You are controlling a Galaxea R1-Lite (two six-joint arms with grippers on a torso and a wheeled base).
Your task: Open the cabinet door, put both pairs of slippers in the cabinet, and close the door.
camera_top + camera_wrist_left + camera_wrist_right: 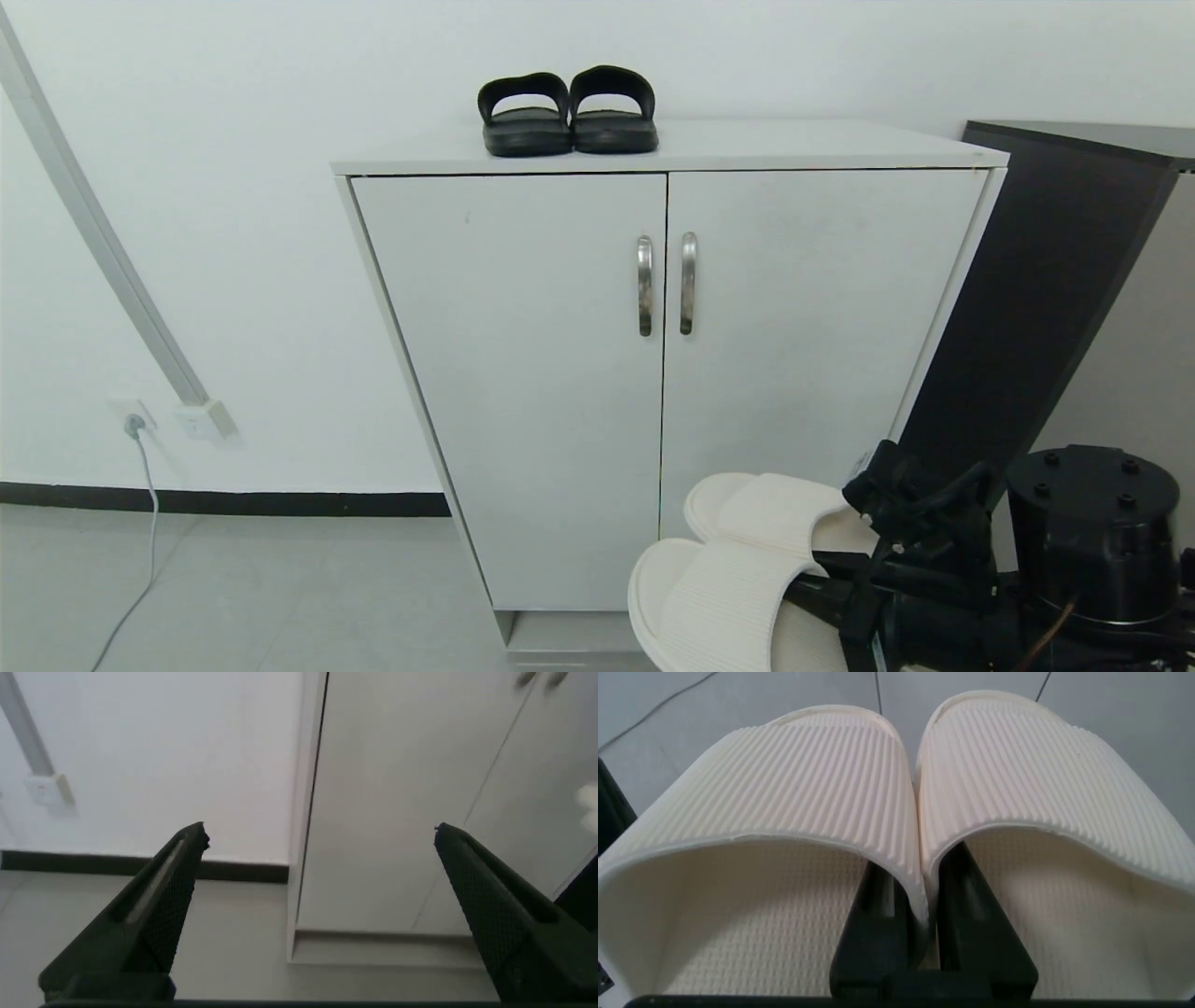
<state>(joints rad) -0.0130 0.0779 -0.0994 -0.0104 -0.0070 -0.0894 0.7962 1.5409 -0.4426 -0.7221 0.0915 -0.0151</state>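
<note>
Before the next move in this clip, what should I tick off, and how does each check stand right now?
1. Cabinet doors open: not ok, both shut.
2. Door handles unobstructed: ok.
3. Left gripper empty and open: ok.
4. Right gripper gripping white slippers: ok, shut on both straps.
5. Black slippers stowed: not ok, on the cabinet top.
6. Space inside: cannot tell, doors hide it.

White cabinet (794, 373) (both doors shut) on grey floor (280, 588); black slippers (568, 112) side by side on top.
</note>
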